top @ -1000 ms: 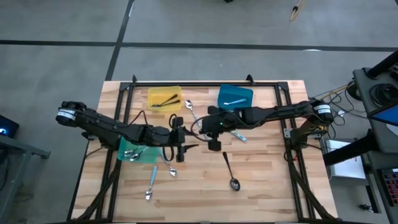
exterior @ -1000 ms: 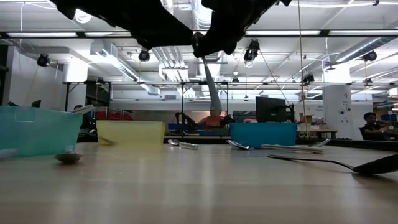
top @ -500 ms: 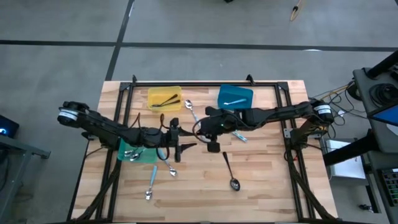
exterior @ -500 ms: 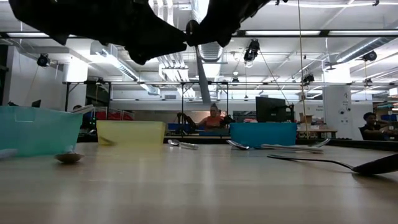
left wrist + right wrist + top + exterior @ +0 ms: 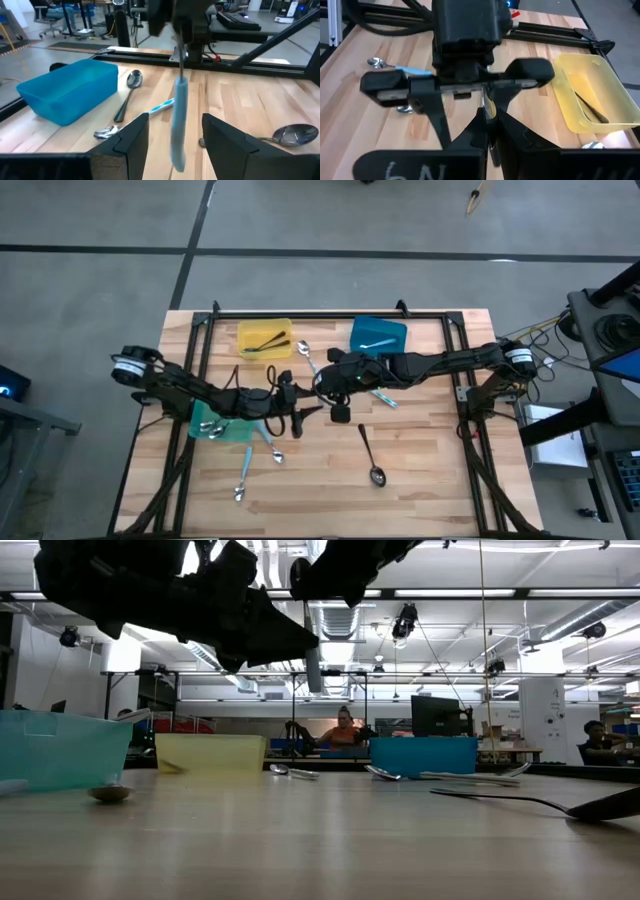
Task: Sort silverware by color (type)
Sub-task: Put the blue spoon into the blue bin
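1. Nearest to us in the left wrist view, our left gripper [image 5: 172, 135] has its fingers spread wide, and the blue-handled spoon [image 5: 178, 117] hangs straight down in the gap between them, long axis vertical, touching neither finger as far as we can tell

2. Just beyond, our right gripper [image 5: 487, 131] is clamped shut on the spoon's metal upper end, so the handle dangles free below it, above mid-table

3. We judge a handover: the left fingers need only close sideways on the handle

4. Farther off, a silver spoon [image 5: 125, 97] and another blue-handled utensil [image 5: 132, 121] lie on the table [image 5: 430, 465] beside the blue bin [image 5: 65, 95]
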Tool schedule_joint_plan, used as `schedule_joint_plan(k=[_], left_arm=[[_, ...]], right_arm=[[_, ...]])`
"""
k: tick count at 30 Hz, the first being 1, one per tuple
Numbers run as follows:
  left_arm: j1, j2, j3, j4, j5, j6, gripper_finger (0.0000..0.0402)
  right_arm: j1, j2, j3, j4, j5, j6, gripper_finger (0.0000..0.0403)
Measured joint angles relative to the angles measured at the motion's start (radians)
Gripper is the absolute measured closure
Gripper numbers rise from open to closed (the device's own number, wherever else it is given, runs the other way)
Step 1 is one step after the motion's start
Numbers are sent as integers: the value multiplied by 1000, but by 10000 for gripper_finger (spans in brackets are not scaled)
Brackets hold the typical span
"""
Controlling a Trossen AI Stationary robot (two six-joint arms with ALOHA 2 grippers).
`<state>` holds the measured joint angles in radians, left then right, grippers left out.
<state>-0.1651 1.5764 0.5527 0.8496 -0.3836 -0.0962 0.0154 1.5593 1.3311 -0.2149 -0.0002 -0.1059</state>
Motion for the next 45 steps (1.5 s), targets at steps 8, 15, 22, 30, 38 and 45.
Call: schedule_joint_plan(k=[8,15,22,30,38,45], left_arm=[[1,55,12,67,-45,23,296],[-2,44,9,83,-127,45,381],[-11,24,9,103,-289,77,382],[-13,18,10,176,-490,122,382],[-15,12,10,306,-599,236,382],[-16,12,10,309,-599,252,382]], right_arm=[[0,0,7,51,0,-25,390],[0,-1,7,80,5,-4,389],[-1,-1,7,94,103,33,329],[0,-17,6,130,267,71,232],[9,7,-20,245,413,156,219],[35,81,-27,424,421,90,242]])
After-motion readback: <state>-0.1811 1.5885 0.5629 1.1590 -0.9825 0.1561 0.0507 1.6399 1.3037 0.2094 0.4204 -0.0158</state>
